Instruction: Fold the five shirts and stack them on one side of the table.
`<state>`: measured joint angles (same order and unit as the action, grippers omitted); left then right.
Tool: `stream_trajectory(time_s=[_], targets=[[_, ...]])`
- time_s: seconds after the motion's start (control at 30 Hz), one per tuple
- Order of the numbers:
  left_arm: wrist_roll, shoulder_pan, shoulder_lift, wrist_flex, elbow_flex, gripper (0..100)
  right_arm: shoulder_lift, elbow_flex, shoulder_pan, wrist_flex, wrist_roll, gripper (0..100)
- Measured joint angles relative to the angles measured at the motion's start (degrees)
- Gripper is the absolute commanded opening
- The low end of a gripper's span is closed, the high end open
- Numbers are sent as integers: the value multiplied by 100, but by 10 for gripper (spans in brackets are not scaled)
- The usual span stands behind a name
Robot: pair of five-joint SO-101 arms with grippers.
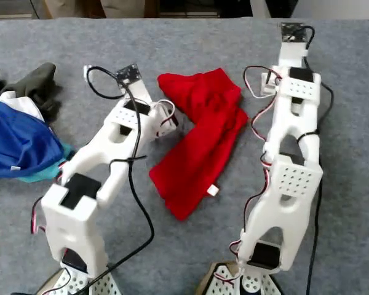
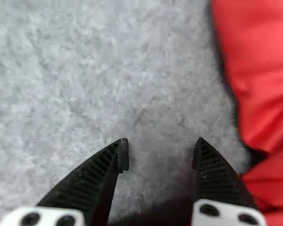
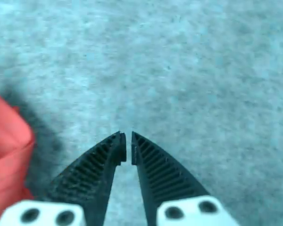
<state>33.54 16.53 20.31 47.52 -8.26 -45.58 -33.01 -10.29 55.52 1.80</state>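
A crumpled red shirt [image 1: 203,135] lies mid-table between the two arms, with a white tag at its near end. My left gripper [image 2: 161,153] hovers open over bare grey table, and the red shirt [image 2: 259,70] lies just beside one of its fingers. My right gripper [image 3: 129,148] is slightly open with nothing in it, low over the grey table on the other side of the red shirt [image 3: 7,155]. At the table's left edge a pile holds a blue shirt [image 1: 21,141], a dark olive shirt [image 1: 40,83], and white [image 1: 21,104] and teal [image 1: 46,172] cloth.
The grey felt table [image 1: 344,123] lies bare at the far right and along the back. The left arm [image 1: 111,153] reaches diagonally between the pile and the red shirt. The right arm [image 1: 292,135] extends straight toward the back edge. Black cables trail over both arms.
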Motion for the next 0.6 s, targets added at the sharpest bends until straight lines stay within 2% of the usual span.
stream_trajectory(time_s=[0.17,0.33,0.37,0.6], targets=[[35,-158,79,246,360,219,-44,0,264,0,0,44],[35,-158,79,246,369,28,-193,62,633,0,0,44],[35,-176,79,246,369,14,-237,70,659,0,0,44],[-334,-53,79,114,369,19,-422,149,642,-44,0,43]])
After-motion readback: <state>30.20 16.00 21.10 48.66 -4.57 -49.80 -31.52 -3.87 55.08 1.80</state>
